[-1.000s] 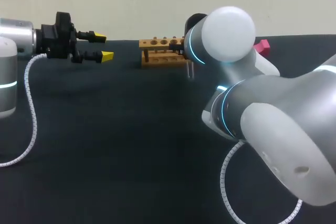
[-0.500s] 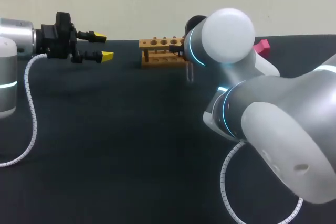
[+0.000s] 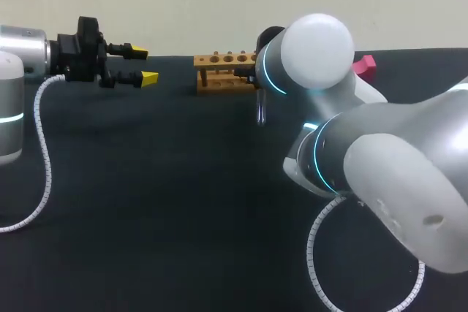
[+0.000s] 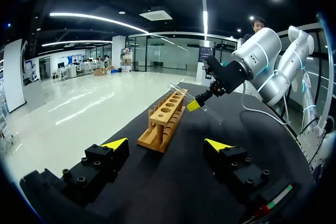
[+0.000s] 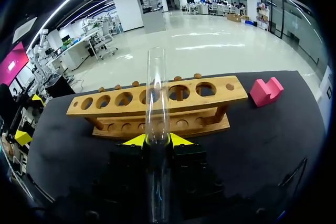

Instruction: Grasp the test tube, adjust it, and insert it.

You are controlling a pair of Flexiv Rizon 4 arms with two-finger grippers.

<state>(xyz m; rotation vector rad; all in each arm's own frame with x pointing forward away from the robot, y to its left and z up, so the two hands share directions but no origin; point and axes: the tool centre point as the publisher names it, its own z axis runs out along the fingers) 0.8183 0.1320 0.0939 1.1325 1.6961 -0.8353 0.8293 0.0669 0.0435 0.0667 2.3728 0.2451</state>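
A clear glass test tube (image 5: 156, 85) stands between the yellow tips of my right gripper (image 5: 156, 141), which is shut on it near its middle. Just ahead of it is the wooden rack (image 5: 205, 100) with its row of holes; the tube is outside the holes. In the head view the tube (image 3: 259, 109) hangs down in front of the rack (image 3: 219, 58), and the arm's joint hides the right gripper. My left gripper (image 3: 142, 65) is open and holds nothing, hovering left of the rack. From the left wrist, the rack (image 4: 165, 121) lies ahead and the right gripper (image 4: 195, 103) holds the tube (image 4: 211, 114) slanted.
A pink block (image 3: 365, 66) lies on the dark table (image 3: 146, 180) to the right of the rack. My right arm's bulky elbow fills the near right of the head view. A white coiled cable hangs from each arm.
The right arm has shifted slightly, and the tube's hanging end now sits a little lower and further left. The left arm has not moved.
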